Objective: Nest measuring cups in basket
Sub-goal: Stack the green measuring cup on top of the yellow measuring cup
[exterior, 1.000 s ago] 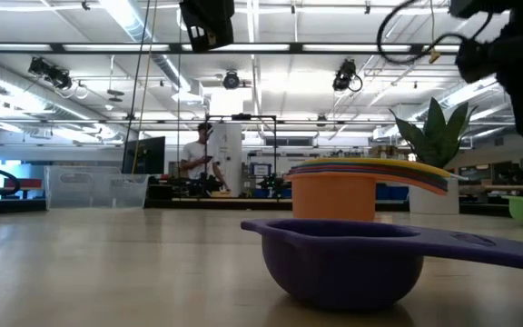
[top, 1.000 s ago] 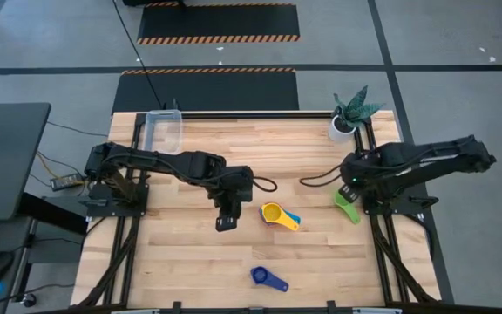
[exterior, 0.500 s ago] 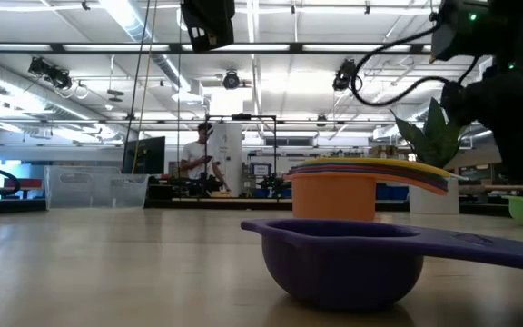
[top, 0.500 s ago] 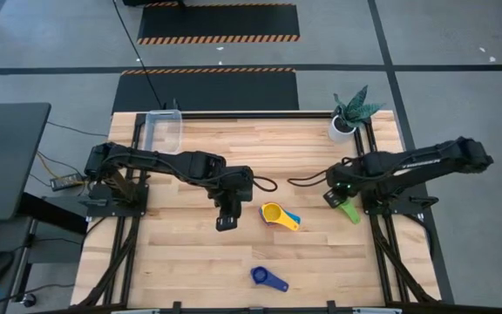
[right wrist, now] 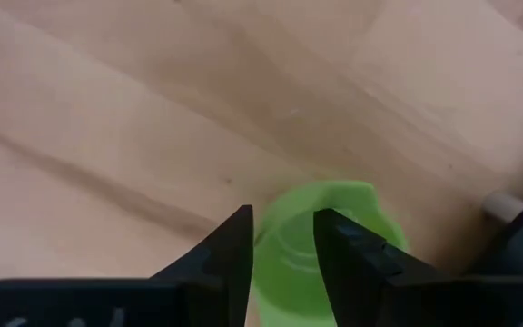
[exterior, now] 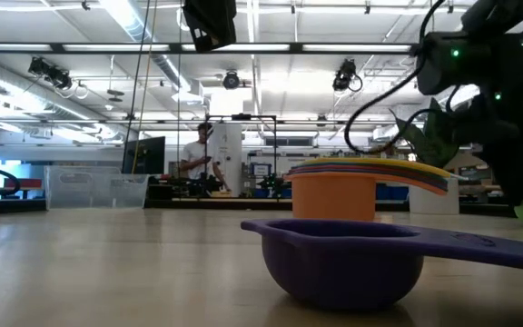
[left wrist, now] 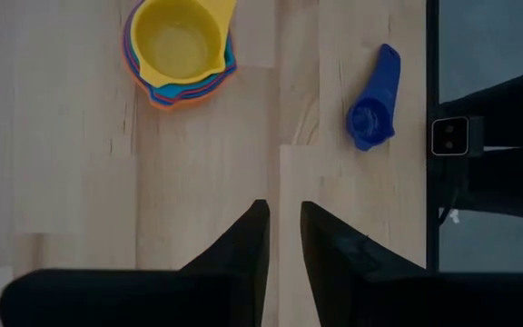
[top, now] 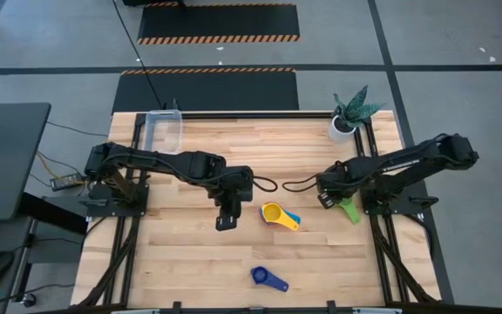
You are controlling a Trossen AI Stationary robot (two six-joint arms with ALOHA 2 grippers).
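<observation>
A green measuring cup (top: 349, 209) sits upright on the table near the right edge and fills the gap between the fingers in the right wrist view (right wrist: 320, 259). My right gripper (top: 328, 198) (right wrist: 284, 227) is low over it, open, with a finger on either side of its rim. A nested stack of cups with the yellow one on top (top: 276, 215) (left wrist: 178, 41) stands mid-table. A dark blue cup (top: 267, 278) (left wrist: 371, 115) lies near the near edge. My left gripper (top: 225, 223) (left wrist: 282, 213) hovers to the left of the stack, open by a narrow gap. The clear basket (top: 164, 131) stands at the far left corner. My right gripper comes at the green cup from above, pointing down, its fingers (right wrist: 234, 245) astride the cup's rim (right wrist: 284, 204). I cannot tell whether they touch it. The cup rests on the table.
A white pot with a green plant (top: 347, 118) stands at the far right corner, behind the right arm. Bare wood lies between the basket and the stack. In the low view the dark blue cup (exterior: 343, 263) fills the foreground, with the stack (exterior: 334, 191) behind it.
My right gripper has moved toward the table's left and come down, ending low over the green cup. The green cup, the stack and the blue cup have stayed where they were.
</observation>
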